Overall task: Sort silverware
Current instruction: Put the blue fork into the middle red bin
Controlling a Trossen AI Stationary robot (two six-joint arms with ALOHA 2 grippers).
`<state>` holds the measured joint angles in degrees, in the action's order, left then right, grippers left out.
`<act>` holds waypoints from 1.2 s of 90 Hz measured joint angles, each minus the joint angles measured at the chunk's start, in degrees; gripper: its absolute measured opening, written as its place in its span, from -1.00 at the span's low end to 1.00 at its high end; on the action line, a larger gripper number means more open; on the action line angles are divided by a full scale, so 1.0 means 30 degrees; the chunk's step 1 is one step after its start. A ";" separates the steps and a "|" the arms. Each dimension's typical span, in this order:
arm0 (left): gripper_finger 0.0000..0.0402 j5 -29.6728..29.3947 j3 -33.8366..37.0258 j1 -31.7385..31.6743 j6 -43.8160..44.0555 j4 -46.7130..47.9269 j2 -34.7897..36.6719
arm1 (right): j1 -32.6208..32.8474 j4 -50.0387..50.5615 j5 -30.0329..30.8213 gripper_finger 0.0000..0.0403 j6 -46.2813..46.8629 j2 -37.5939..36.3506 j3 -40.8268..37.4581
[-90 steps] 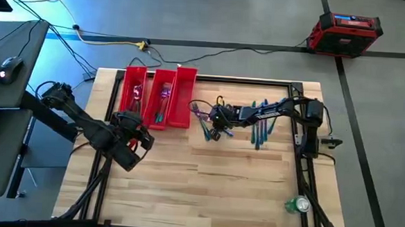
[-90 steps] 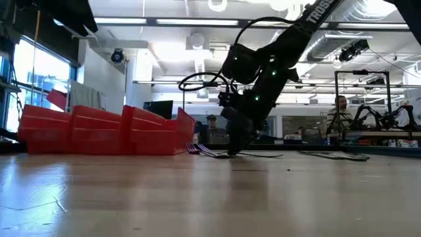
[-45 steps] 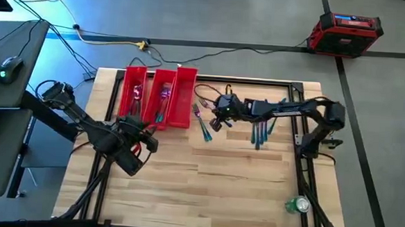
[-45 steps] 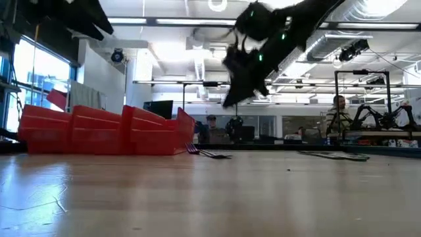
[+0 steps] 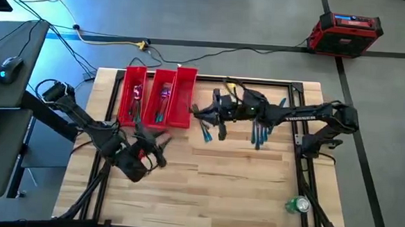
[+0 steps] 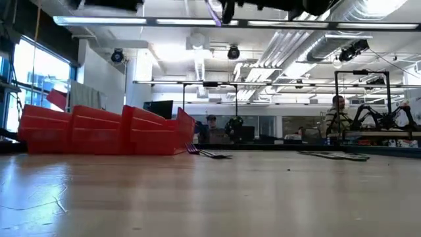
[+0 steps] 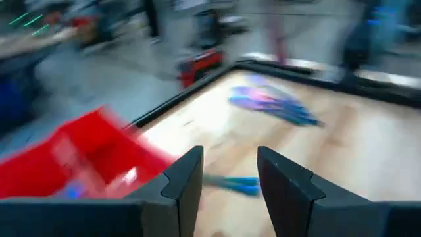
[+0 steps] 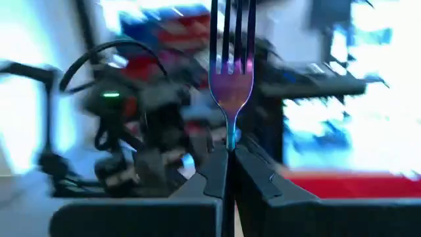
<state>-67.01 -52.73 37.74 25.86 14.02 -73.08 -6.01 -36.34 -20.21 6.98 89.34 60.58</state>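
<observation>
Right wrist view: right gripper pinching fork, tines pointing toward frame top | high view: left gripper gaping, hovering lower left, below tray.

A robotics lab in an open industrial hall; exposed ducts and strip lights run overhead; cables trail across the grey floor; a framed wooden worktop stands amid benches with other arm rigs; a seated person works behind.

Red three-compartment tray at the wooden table's far-left part; red case on the floor beyond.
</observation>
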 joint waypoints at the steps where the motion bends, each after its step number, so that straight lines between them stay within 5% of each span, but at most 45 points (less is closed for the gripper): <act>1: -0.37 0.0426 0.0000 -0.0008 -0.1001 -0.0928 0.0000 | 0.0028 -0.0196 -0.0154 -1.00 0.0033 0.0000 0.0000; 11: -0.37 0.5566 -0.0023 -0.0499 -0.8845 -0.8748 -0.0042 | 0.0388 -0.1440 -0.1138 -1.00 0.0132 0.0007 0.0000; 18: -0.37 0.5939 -0.0042 -0.1019 -1.0630 -1.0722 -0.0051 | 0.0728 -0.1802 -0.1218 -1.00 -0.0240 0.0007 0.0000; 30: -0.35 0.4315 0.0064 -0.2430 -1.0592 -1.0564 -0.0096 | 0.1291 -0.2143 -0.1209 -1.00 -0.0680 0.0007 0.0000; 58: -0.14 0.9196 0.0197 -0.5020 -1.1361 -1.2730 -0.1041 | 0.1669 -0.2184 -0.1193 -1.00 -0.0975 0.0007 0.0000; 82: -0.11 0.8337 0.0197 -0.5640 -1.1708 -1.4913 -0.2216 | 0.1678 -0.2078 -0.1187 -1.00 -0.0990 0.0007 0.0000; 108: -0.39 0.7491 0.0197 -0.5568 -1.1711 -1.5747 -0.2586 | 0.1663 -0.1959 -0.1114 -1.00 -0.0997 0.0007 0.0007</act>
<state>-44.54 -52.14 21.03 -9.28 -33.22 -80.84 -1.02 -42.22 -23.55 3.99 89.36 60.60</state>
